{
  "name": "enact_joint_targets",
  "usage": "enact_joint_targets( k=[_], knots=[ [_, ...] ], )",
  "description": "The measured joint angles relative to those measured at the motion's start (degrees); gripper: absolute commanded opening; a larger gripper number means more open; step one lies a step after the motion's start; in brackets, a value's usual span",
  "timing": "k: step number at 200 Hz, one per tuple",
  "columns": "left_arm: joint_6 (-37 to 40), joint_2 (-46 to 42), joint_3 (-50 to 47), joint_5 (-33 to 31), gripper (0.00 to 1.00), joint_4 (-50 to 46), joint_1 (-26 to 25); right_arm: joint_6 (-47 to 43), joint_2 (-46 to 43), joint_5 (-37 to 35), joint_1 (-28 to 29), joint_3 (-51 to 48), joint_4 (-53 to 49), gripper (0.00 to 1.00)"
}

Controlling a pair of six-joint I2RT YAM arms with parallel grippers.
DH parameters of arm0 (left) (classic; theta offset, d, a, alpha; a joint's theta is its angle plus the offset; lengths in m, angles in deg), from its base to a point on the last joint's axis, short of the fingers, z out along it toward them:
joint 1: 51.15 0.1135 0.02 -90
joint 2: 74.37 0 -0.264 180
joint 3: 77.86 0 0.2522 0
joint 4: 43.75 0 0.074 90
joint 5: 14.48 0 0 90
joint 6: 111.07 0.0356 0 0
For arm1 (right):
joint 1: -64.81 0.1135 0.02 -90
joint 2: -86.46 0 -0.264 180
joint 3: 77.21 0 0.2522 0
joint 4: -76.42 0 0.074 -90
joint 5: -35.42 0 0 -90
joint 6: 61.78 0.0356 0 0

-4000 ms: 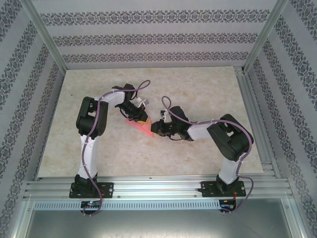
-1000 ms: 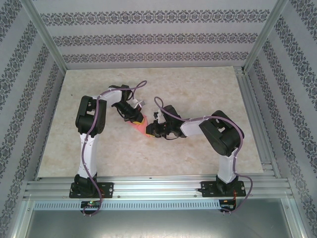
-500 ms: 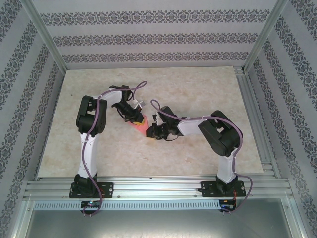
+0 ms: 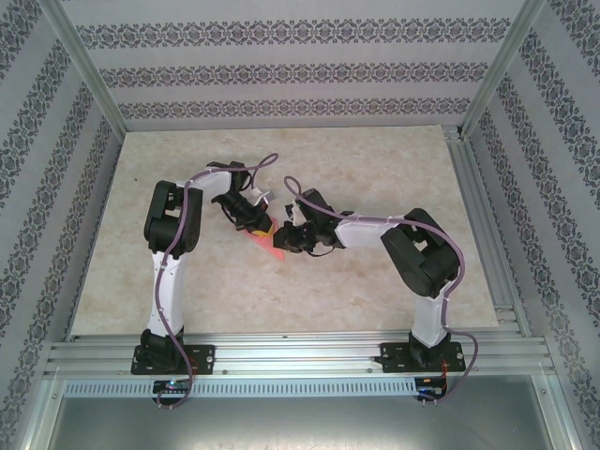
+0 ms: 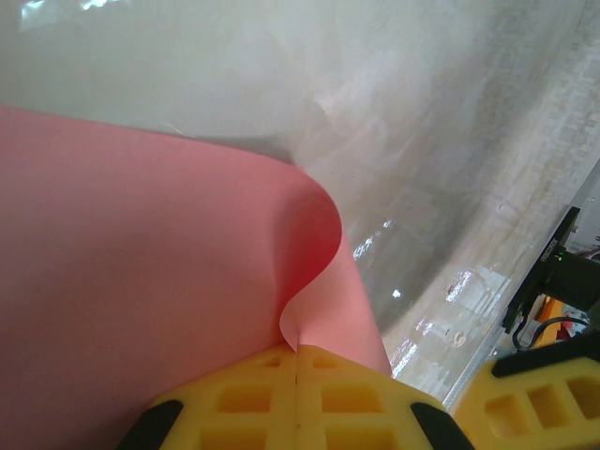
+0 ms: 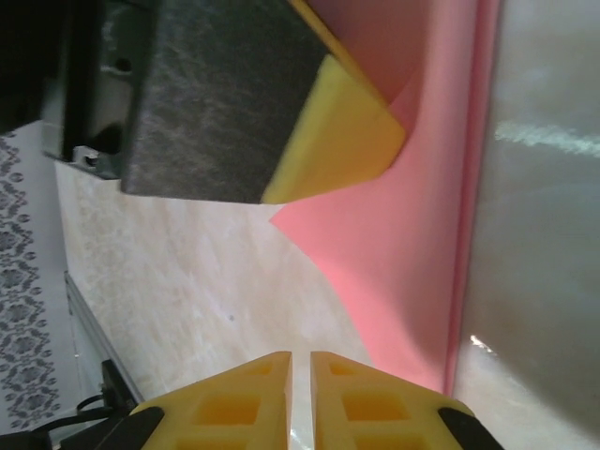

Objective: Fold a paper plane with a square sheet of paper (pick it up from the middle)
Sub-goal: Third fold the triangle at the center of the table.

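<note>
Near the middle of the table [image 4: 394, 169], the left gripper [image 4: 255, 221] is seen closed, its yellow pads [image 5: 356, 398] pressed together on the pink paper [image 4: 272, 246]. In the left wrist view a fold of the paper is pinched where the pads meet, and the free edge is curled upward. Just right of the paper, the right gripper [image 4: 288, 236] is placed close against it; contact cannot be told. In the right wrist view its jaws are drawn almost together, with only a thin slit left and nothing between them, and the paper is seen beyond them, held by the left gripper.
</note>
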Motion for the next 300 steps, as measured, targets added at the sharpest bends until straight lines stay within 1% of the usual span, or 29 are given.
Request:
enact_joint_targets(
  k=[32,109,173,217,254,300],
  knots=[
    [0.0,0.0,0.0,0.0,0.04,-0.04,0.02,-1.33,3.37,-1.64,0.48,0.63,-3.8,0.13],
    [0.0,0.0,0.0,-0.02,0.03,-0.07,0.02,-2.45,2.84,-2.32,0.44,2.32,-7.19,0.14],
    [0.2,0.0,0.09,-0.24,0.01,-0.24,0.02,-2.21,2.38,-1.42,-1.84,4.61,-6.38,0.12],
    [0.2,0.0,0.11,-0.26,0.01,-0.24,0.02,-2.21,5.38,-0.96,-2.19,9.03,-5.18,0.12],
    [0.2,0.0,0.09,-0.46,0.01,-0.35,0.04,-2.21,8.44,-1.03,-2.21,9.11,-5.46,0.11],
    [0.17,0.0,0.11,-0.68,0.0,-0.42,0.04,-2.21,8.74,-1.05,-2.29,9.05,-5.44,0.11]
  ],
)
